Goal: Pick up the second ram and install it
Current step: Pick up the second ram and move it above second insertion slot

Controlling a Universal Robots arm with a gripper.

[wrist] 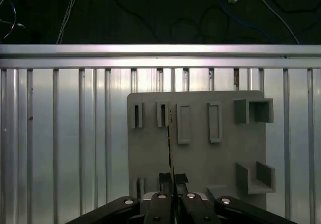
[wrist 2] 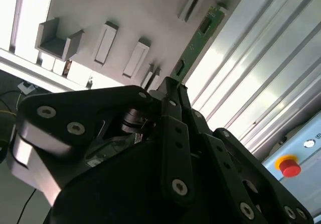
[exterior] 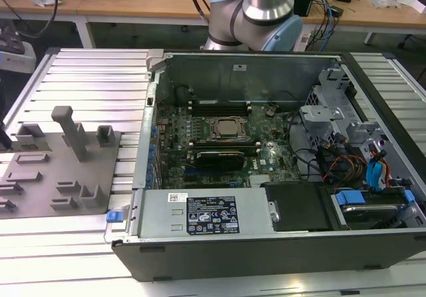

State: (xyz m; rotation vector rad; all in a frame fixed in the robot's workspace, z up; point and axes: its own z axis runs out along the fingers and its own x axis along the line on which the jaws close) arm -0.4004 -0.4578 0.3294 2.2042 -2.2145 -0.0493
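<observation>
The black end effector (wrist: 172,180) looks clenched on the near end of the second ram (wrist: 171,143) — a long thin green circuit-board stick held on edge above the grey slotted plastic plate (wrist: 205,158). Its long axis runs straight out from the fingertips. First wrist view has it edge-on as a thin line — second wrist view shows its green face and chips.

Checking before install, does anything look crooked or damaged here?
Nothing stands out: the hand grips the green ram stick straight, edge-on, over the grey holder plate; no damage shows.
</observation>
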